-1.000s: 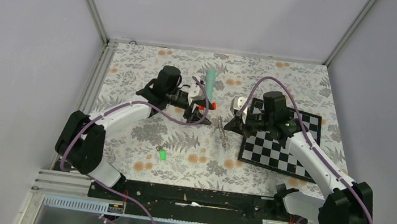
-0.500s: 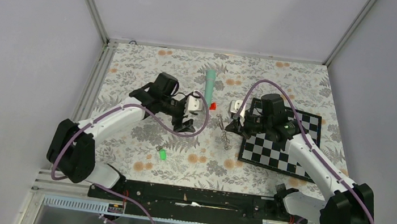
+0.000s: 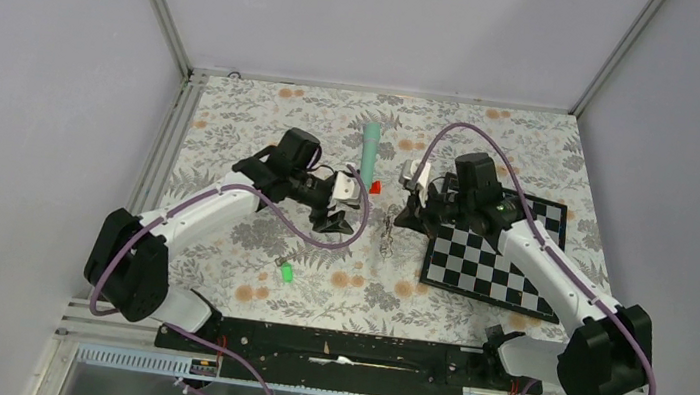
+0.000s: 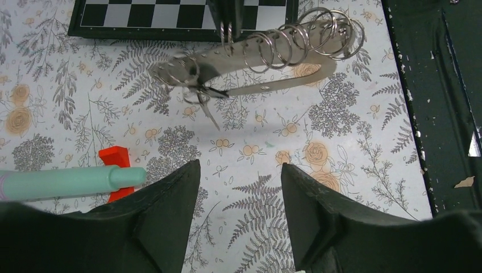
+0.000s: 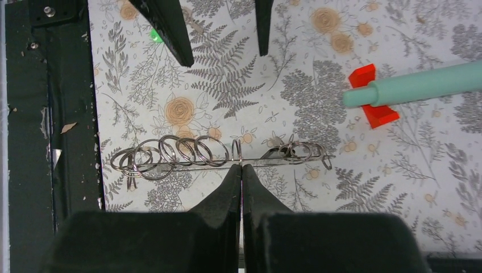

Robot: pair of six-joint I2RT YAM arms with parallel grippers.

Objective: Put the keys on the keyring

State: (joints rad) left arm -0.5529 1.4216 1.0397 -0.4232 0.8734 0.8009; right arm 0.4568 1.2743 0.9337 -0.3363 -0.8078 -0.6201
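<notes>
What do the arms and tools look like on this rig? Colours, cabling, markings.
The left arm and right arm match: white link shells, black joint housings. A purple cable loops loosely along each. The left tool and right tool have matte black, wedge-shaped fingers tapering to narrow tips. No markings legible.

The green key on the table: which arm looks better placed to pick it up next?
Left. Its gripper is open, empty and nearer the green key; the right gripper is shut on the keyring.
</notes>
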